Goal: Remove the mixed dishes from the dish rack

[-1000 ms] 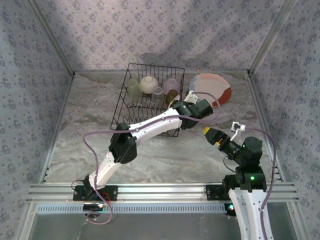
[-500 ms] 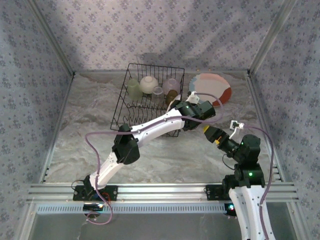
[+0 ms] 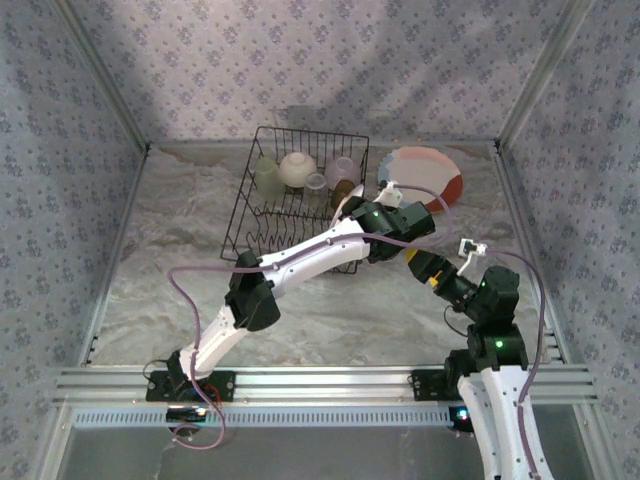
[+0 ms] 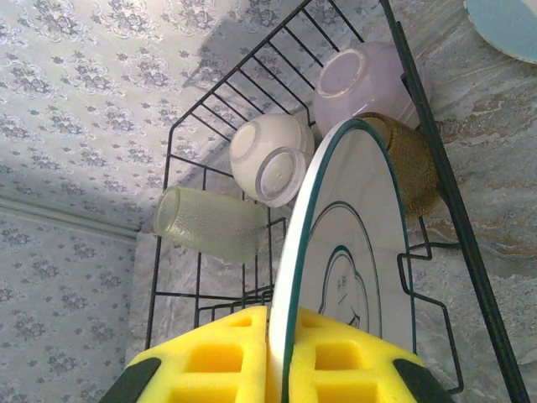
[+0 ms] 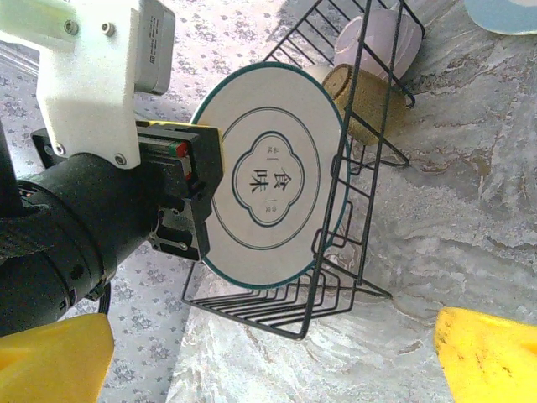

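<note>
Just inside the right wall of the dish rack (image 3: 270, 215), the left gripper (image 4: 281, 363) pinches the rim of an upright green-rimmed plate (image 5: 268, 176). Outside that wall, the right gripper (image 3: 425, 266) hovers, fingers spread, above bare table (image 3: 350, 310).

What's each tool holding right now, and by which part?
Left tool grips the green-rimmed plate by its rim; right tool is open, holding nothing.

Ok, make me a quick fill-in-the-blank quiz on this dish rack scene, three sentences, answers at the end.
1. The green-rimmed plate in the dish rack is gripped by the ____ arm's jaws.
2. The right arm's jaws stand ____, holding nothing.
3. The orange-rimmed plate lies on the ____, outside the rack.
Missing words: left; open; table.
</note>
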Robot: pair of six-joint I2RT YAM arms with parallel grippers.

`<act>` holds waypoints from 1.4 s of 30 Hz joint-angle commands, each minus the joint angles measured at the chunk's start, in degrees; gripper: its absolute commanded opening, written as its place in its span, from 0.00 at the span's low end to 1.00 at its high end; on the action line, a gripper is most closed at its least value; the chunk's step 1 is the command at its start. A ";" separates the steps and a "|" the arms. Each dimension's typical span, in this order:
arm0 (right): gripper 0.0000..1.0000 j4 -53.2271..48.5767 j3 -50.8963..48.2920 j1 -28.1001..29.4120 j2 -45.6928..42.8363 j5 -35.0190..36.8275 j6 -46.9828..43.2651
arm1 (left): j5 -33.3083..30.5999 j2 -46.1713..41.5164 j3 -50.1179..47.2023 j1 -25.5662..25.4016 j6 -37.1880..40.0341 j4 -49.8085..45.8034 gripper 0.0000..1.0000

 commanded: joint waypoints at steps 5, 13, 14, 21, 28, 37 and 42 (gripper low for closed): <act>1.00 2.59 -0.39 -0.44 0.90 -0.89 0.69 | -2.27 -5.09 2.61 -2.07 1.39 -0.69 0.00; 1.00 3.32 -0.85 -0.40 1.65 -0.65 0.89 | -2.50 -8.58 2.41 -2.40 1.75 -0.96 0.00; 1.00 3.41 -0.95 -0.45 1.76 -0.46 0.86 | -2.49 -9.07 2.38 -2.40 2.00 -0.96 0.00; 1.00 5.47 -1.73 -0.36 2.64 -0.10 1.44 | -1.59 -12.29 1.75 -2.23 2.29 -0.88 0.00; 1.00 6.92 -2.21 0.06 3.68 -0.49 1.74 | 9.94 -22.92 -8.17 0.47 1.61 5.94 0.00; 1.00 11.38 -2.67 2.26 6.33 -0.47 3.35 | 43.56 -42.95 -30.00 13.72 -3.79 18.95 0.00; 1.00 14.53 -1.97 5.66 9.36 0.77 3.85 | 67.60 -52.32 -43.94 23.64 -8.28 30.07 0.00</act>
